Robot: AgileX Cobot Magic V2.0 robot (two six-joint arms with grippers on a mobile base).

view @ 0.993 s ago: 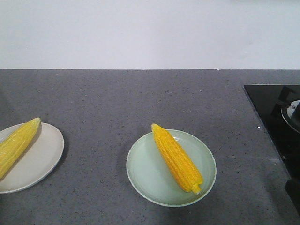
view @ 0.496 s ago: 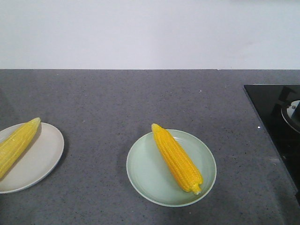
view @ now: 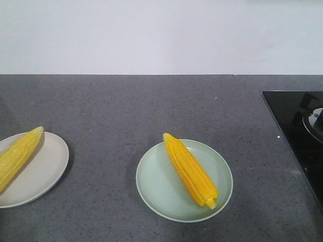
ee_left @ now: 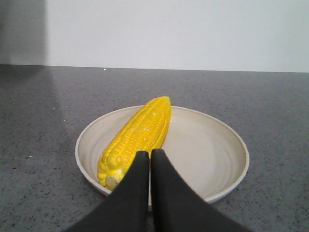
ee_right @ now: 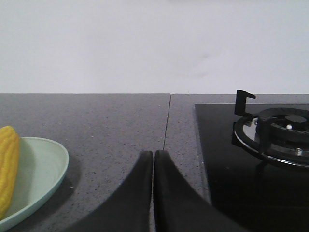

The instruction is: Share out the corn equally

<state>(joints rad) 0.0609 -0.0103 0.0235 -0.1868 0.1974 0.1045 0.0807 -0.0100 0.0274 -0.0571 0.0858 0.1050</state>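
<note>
Right gripper (ee_right: 153, 154) farther back, closed, empty.

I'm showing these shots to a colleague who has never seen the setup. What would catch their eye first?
Two bright yellow corn cobs stand out against the dark grey counter: one lies diagonally on the pale green plate near the middle, the other on the cream plate at the left edge. A black stove sits at the right. Both end effectors, left and right, are shut and empty.
</note>
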